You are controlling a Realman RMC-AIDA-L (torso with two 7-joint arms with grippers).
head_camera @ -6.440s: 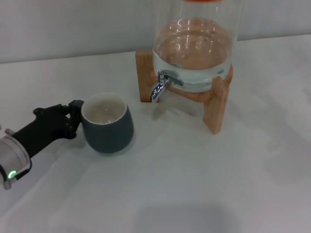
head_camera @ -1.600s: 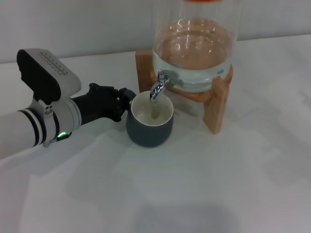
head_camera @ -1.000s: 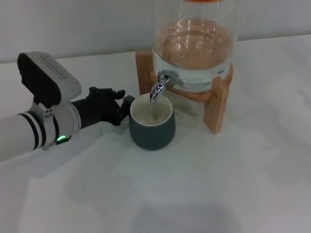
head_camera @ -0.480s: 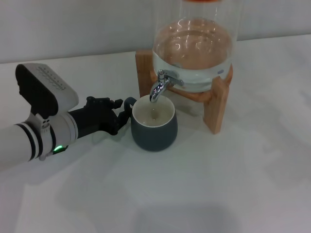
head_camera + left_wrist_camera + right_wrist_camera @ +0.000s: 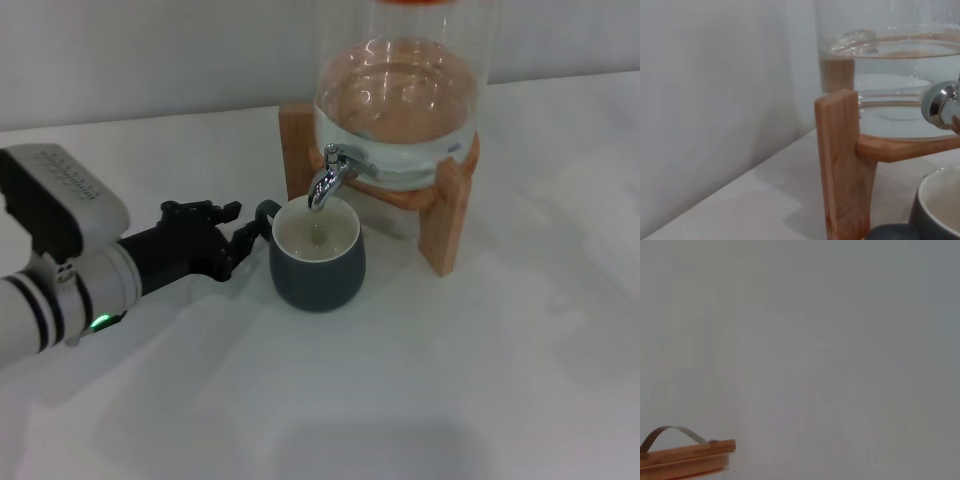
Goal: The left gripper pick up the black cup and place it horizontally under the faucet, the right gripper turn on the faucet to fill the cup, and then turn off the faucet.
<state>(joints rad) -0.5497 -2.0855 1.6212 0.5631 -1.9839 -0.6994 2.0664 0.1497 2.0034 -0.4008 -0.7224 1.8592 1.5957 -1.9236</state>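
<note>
Black claw: the left gripper [image 5: 235,237], fingers spread, just beside the handle, holding nothing.
Cup: the black cup [image 5: 316,262] upright under the faucet [image 5: 329,178].
Advice: retreat straight, don't nudge the handle.
Right gripper: unseen.

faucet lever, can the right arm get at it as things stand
Probably yes: the faucet lever has open space on the robot's right, and the left pincer sits on the black cup's other side. The right arm itself isn't in the head view.
</note>
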